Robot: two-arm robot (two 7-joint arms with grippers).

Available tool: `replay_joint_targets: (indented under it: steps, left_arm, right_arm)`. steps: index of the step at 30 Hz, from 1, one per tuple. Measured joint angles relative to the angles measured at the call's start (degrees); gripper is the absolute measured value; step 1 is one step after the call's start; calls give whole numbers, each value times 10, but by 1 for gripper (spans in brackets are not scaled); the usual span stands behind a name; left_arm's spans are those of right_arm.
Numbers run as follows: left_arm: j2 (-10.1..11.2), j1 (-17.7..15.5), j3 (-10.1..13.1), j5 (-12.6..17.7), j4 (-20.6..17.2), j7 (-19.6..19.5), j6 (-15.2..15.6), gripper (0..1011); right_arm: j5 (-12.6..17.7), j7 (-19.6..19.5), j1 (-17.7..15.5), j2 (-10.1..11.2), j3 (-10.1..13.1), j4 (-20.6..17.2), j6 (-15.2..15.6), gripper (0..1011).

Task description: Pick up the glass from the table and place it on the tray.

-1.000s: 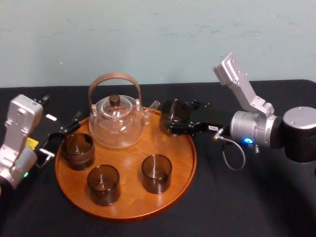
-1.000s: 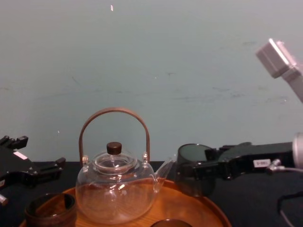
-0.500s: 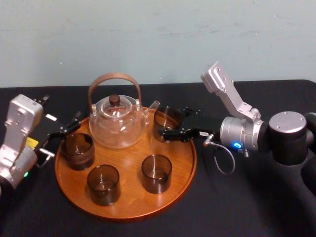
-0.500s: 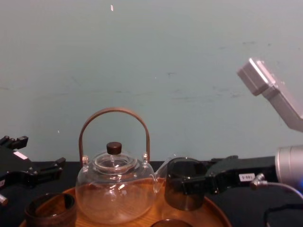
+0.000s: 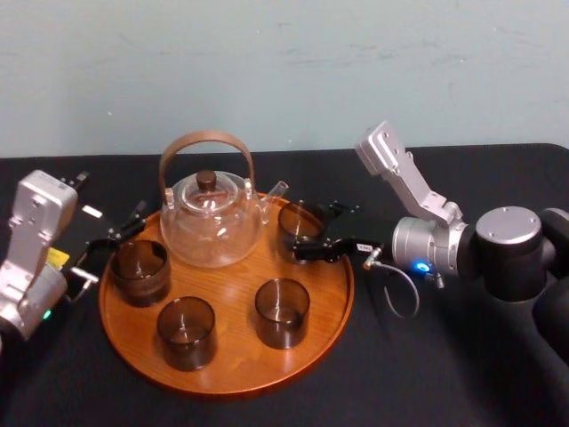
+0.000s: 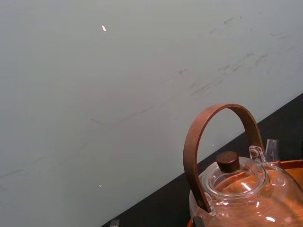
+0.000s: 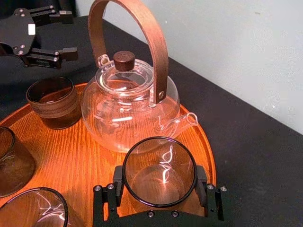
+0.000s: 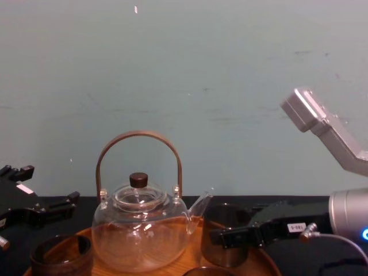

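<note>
Sitting low at the tray's far right side, the glass (image 7: 160, 171) was upright and clasped around its wall by the right tool (image 5: 313, 233), one finger on each side. Whether its base already touched the wood could not be told. The teapot's spout (image 7: 182, 120) pointed at the glass from just beside it, and the tray's (image 5: 231, 378) raised rim ran close behind the glass on the tool's side. Three more glasses (image 5: 187, 331) stood farther in on the tray, well apart from this one. The left tool (image 7: 71, 32) rested spread open and empty over the dark surface (image 5: 427, 374) beside the tray's left edge. The main risk looked to be letting go with the base part-way on the rim, which would leave the glass tilted or let it topple. A sideways nudge toward the teapot (image 5: 212, 218) could knock the spout, and fingers opening unevenly might drag the glass.
</note>
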Motion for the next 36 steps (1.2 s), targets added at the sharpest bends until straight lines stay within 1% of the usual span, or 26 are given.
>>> replay_joint_targets:
  steps: [17, 28, 30, 32, 33, 36]
  left_arm:
    - [0, 0, 0, 0, 0, 0, 0, 1001]
    - [0, 0, 0, 0, 0, 0, 0, 1001]
    - [0, 0, 0, 0, 0, 0, 0, 1001]
    - [0, 0, 0, 0, 0, 0, 0, 1001]
    - [0, 0, 0, 0, 0, 0, 0, 1001]
    - [0, 0, 0, 0, 0, 0, 0, 1001]
  right_arm:
    - [-14, -3, -3, -4, 0, 9, -1, 899]
    - [-13, -3, -3, -4, 0, 9, -1, 899]
    - [-13, -3, -3, -4, 0, 9, 0, 913]
    - [-13, -3, -3, -4, 0, 9, 0, 958]
    - [-13, -3, -3, -4, 0, 9, 0, 998]
    - [-13, -3, -3, -4, 1, 9, 0, 1002]
